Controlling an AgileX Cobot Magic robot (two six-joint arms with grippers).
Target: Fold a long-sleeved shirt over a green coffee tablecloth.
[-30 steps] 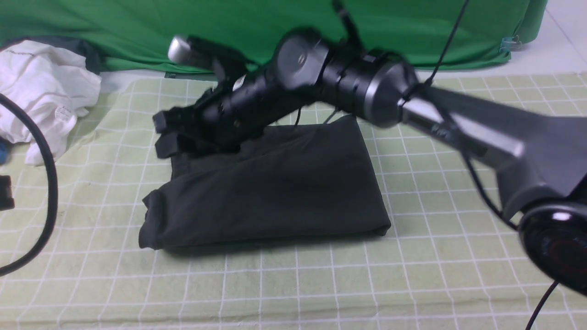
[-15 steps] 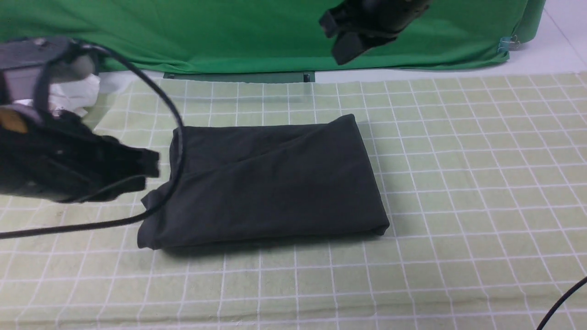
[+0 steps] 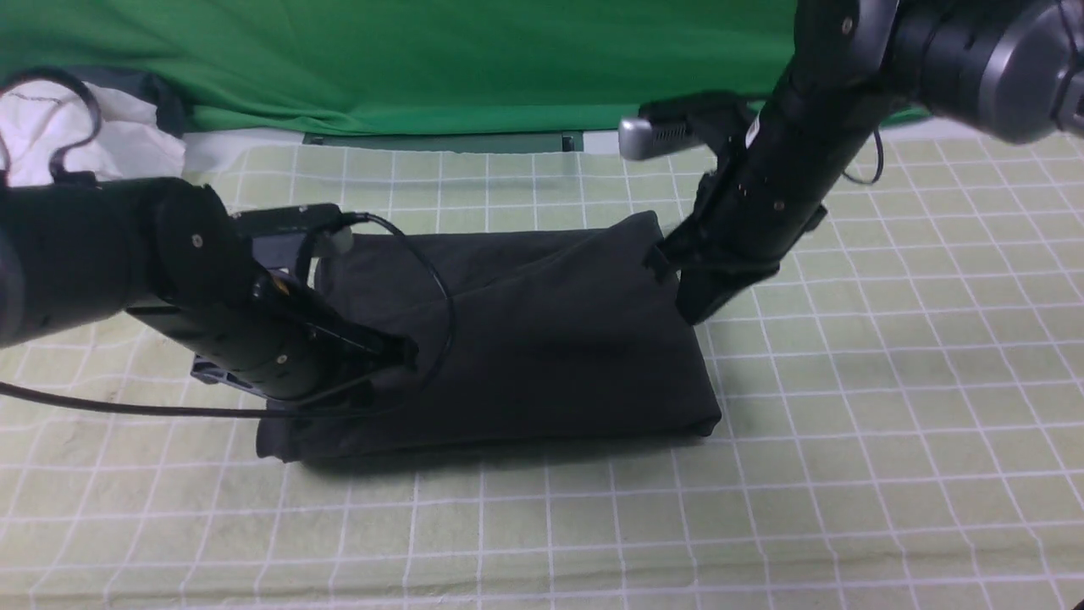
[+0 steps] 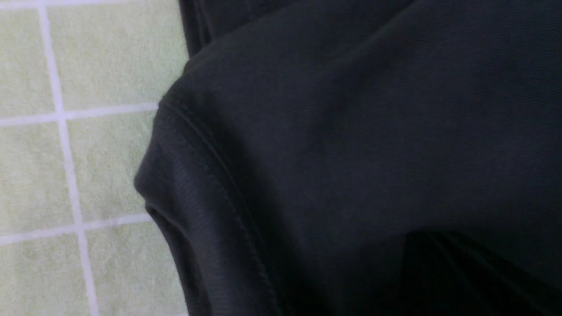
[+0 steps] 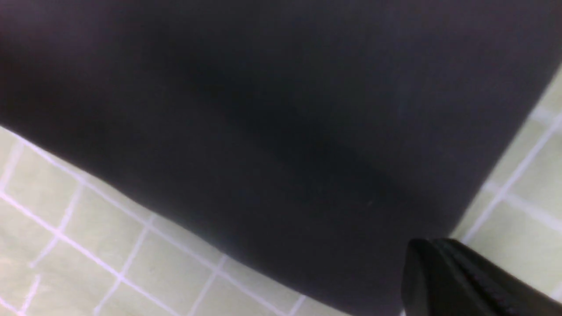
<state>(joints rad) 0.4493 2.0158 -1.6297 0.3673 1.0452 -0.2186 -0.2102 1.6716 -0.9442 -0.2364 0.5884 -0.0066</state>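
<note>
— What do the arms look like?

— Both are matte black tubes with round joint housings. The left arm (image 3: 169, 288) has small screws in its casing and a thin black cable (image 3: 423, 296) looping off it.

— And the right arm (image 3: 788, 161)?

— It has a grey metallic joint cap (image 3: 1008, 68) up top, a silver camera block (image 3: 656, 135) at the wrist, and a small white sticker.

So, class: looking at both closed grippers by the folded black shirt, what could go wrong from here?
1. The left gripper lies low on the long-sleeved shirt; pulling away might drag the fold open.
2. Its cable loops over the shirt and could snag it.
3. The right gripper at the shirt's edge may nudge it askew on the tablecloth.
</note>
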